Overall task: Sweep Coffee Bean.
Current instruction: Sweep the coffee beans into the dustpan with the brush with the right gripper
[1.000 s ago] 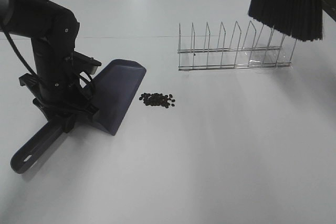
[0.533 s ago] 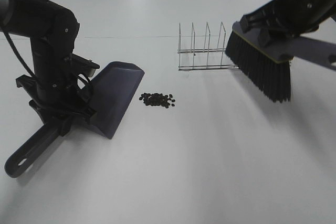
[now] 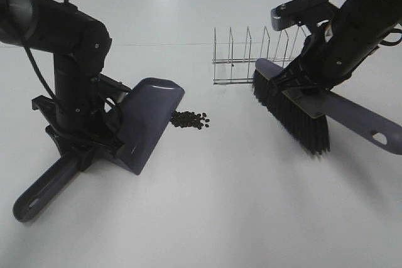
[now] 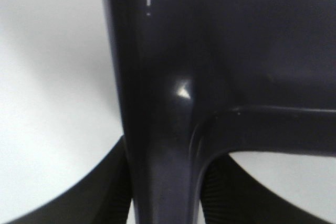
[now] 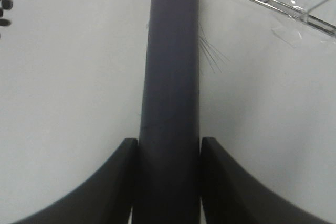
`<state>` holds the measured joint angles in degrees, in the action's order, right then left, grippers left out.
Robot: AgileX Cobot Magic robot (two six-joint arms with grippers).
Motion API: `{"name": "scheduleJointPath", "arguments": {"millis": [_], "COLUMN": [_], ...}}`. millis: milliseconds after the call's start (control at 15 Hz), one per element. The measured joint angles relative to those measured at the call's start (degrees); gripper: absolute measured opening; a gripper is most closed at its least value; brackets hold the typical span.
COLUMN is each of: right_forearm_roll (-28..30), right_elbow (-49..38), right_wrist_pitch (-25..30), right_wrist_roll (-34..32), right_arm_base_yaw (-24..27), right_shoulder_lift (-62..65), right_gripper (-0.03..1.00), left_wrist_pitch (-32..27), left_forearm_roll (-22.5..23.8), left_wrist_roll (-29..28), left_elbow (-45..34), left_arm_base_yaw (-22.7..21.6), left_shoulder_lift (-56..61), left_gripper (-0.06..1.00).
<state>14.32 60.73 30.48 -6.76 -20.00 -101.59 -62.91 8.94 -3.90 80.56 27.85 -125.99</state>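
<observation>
Exterior high view: the brush has been brought down from the far 1 o'clock corner. It is now held low at 3 o'clock of the coffee bean cluster, well apart from it, bristles angled toward the desk. The dustpan has been nudged closer, and its lip is now just beside the cluster's 9 o'clock edge. A sweep toward 9 o'clock is judged ready to begin.

The left claw is closed on the dustpan handle, and the right claw is clamped on the brush handle. Whether the bristles touch the desk cannot be told. The wire rack is partly hidden behind the right arm. Only a few beans are caught at the right wrist view's edge.
</observation>
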Motion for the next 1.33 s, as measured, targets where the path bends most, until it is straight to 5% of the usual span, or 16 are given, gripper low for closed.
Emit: {"name": "scheduleJointPath", "arguments": {"millis": [600, 1133, 1333], "right_forearm_roll": [0.1, -39.5, -45.7], "right_elbow": [13.4, 19.7, 21.2], "right_wrist_pitch": [2.6, -2.8, -3.8], "right_wrist_roll": [-0.1, 24.4, 29.5], "right_arm_base_yaw": [-10.1, -10.3, -10.3], "right_shoulder_lift": [-11.3, -16.0, -15.4], "right_gripper": [0.31, 0.31, 0.3], "left_wrist_pitch": [-3.5, -5.2, -5.6], "left_forearm_roll": [-3.1, -5.4, -6.2], "left_wrist_roll": [0.7, 0.7, 0.7], "left_elbow": [3.3, 4.0, 4.0], "left_arm_base_yaw": [0.7, 0.7, 0.7], "left_shoulder_lift": [-1.8, -3.0, -3.1], "left_gripper": [0.34, 0.34, 0.34]}}
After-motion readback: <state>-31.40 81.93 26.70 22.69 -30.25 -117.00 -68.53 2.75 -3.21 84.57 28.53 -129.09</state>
